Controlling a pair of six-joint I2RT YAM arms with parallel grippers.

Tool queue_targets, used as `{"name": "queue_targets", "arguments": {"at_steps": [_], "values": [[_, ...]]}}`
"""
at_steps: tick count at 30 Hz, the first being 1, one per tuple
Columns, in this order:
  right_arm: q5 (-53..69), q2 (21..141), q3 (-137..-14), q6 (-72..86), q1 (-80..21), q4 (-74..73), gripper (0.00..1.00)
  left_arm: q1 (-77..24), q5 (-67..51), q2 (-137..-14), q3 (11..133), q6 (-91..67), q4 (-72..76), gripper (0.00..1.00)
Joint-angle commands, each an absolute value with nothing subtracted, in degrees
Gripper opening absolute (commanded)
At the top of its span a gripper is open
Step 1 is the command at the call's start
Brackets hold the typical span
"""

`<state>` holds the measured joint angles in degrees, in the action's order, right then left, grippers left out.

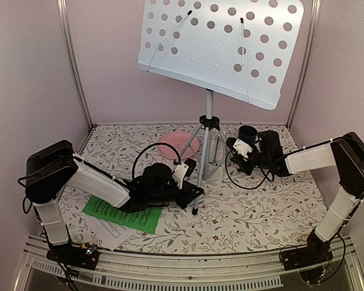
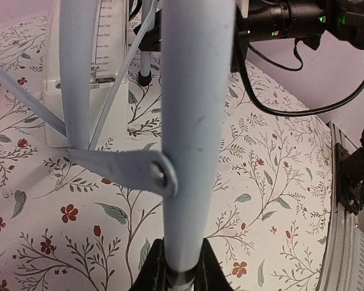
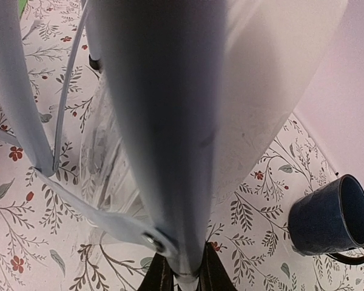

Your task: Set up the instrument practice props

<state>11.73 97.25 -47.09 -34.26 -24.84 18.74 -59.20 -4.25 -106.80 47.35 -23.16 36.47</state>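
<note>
Pale grey-blue music stand [image 1: 206, 54] stands on the worktop [image 1: 279, 206], toward the far edge. Left gripper [image 2: 178, 271] and right gripper [image 3: 182, 277] are each closed tight round one of its tripod legs [image 1: 198, 177]. Green music sheet [image 1: 124, 212] overlaps white music sheet [image 1: 109, 232] by the near-left corner.

On my feed the tabletop [image 1: 261, 212] is covered edge to edge by a white cloth printed with grey-green leaf sprigs and small red flowers. Pale pink walls close it in on three sides: the back wall [image 1: 109, 73] along the far edge, the left wall [image 1: 24, 79] and the right wall [image 1: 346, 66] along the side edges. A slim aluminium left post [image 1: 74, 66] rises from the far left corner and a matching right post [image 1: 303, 66] from the far right corner. A silver slotted metal rail [image 1: 200, 267] runs along the near edge. The light looks soft and even to me, with only faint shadows on the cloth. My wrist views show the same print close up.
</note>
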Motion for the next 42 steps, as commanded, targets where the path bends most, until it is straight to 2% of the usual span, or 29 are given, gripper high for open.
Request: {"name": "queue_targets", "arguments": {"at_steps": [1, 7, 10, 13, 20, 23, 25, 27, 31, 35, 42], "values": [[0.1, 95.4, -48.2, -31.2, -22.8, 21.3, 0.07, -61.8, -9.8, -109.1, 46.3, -28.5, 31.2, 0.00], [-1.0, 95.0, -48.0, -31.5, -24.7, 21.3, 0.14, -61.9, -9.1, -109.6, 47.3, -29.4, 31.5, 0.06], [-0.8, 93.9, -47.5, -30.8, -25.4, 20.9, 0.28, -62.1, -8.5, -109.7, 47.7, -29.2, 31.1, 0.11], [-0.3, 92.9, -47.1, -30.7, -26.4, 20.9, 0.37, -62.3, -8.4, -109.9, 49.0, -28.8, 30.3, 0.15], [-0.9, 92.3, -46.1, -31.3, -29.1, 20.9, 0.46, -62.9, -7.5, -110.5, 51.3, -28.4, 28.4, 0.25], [-1.4, 91.8, -45.6, -31.1, -29.7, 20.7, 0.56, -63.1, -7.3, -110.3, 51.4, -28.2, 27.8, 0.36], [-2.0, 90.9, -45.0, -30.9, -30.2, 20.6, 0.63, -63.4, -6.7, -109.6, 50.7, -28.2, 27.9, 0.51], [-2.4, 89.5, -44.3, -30.6, -30.9, 20.5, 0.76, -63.6, -5.7, -108.4, 49.8, -28.0, 27.9, 0.64], [-3.3, 87.4, -43.5, -29.5, -31.8, 19.6, 0.92, -63.6, -4.3, -105.3, 48.4, -27.7, 27.1, 0.78], [-4.3, 84.1, -41.9, -27.6, -33.9, 18.5, 0.98, -63.7, -2.8, -100.0, 46.1, -28.1, 25.7, 0.86], [-2.6, 75.0, -36.7, -15.9, -35.8, 17.1, 0.99, -62.4, 5.9, -84.9, 38.3, -34.1, 18.2, 0.96]]}}
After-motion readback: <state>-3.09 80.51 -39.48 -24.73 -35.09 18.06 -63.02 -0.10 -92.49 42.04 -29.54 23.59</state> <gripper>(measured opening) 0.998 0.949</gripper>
